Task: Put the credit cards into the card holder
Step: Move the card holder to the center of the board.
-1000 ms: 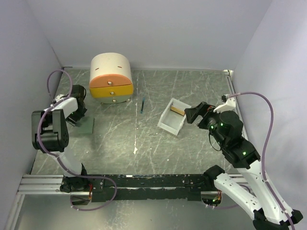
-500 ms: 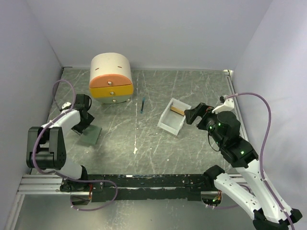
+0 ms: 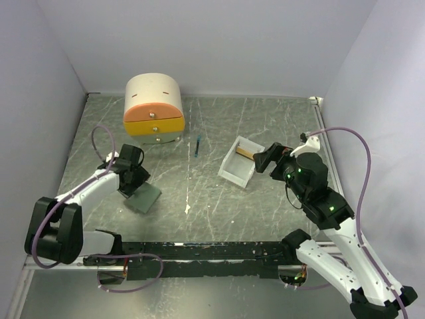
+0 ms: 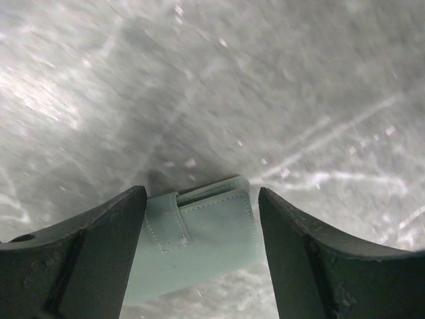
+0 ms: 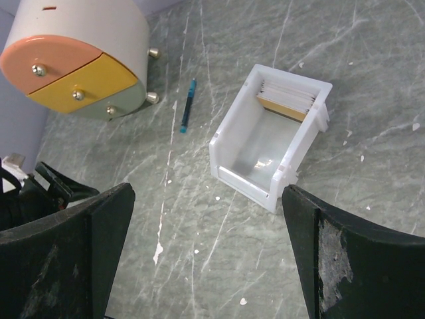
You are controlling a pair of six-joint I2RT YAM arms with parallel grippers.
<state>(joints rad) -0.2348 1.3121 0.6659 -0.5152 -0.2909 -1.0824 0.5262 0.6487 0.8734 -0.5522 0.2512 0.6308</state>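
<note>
Since half a second ago the card holder has slid away from the left edge of the surface, towards the middle and a little nearer the near edge, and the left arm has come with it. It now sits left of centre, turned at a slant to the edges. From the left wrist the card holder shows as a pale blue-green stitched sleeve with a tab, filling the gap between the two dark fingers. The jaws are open around it, one finger at each side.

That arm lies low, its elbow folded near the near-left corner. Its forearm stretches out over the surface towards the far right.

The credit cards stand on edge against the far end wall of the white tray, which lies right of centre. A gold-brown face shows; I cannot separate the other card from the pale edges behind it.

The right arm rises from the near-right corner and bends at the elbow. Its wrist points left, level with the tray's right end. Its jaws stand wide apart, holding nothing, hanging above the surface.

A thin blue stick lies between the tray and the cream-and-orange drawer box, which stands towards the far-left corner.
</note>
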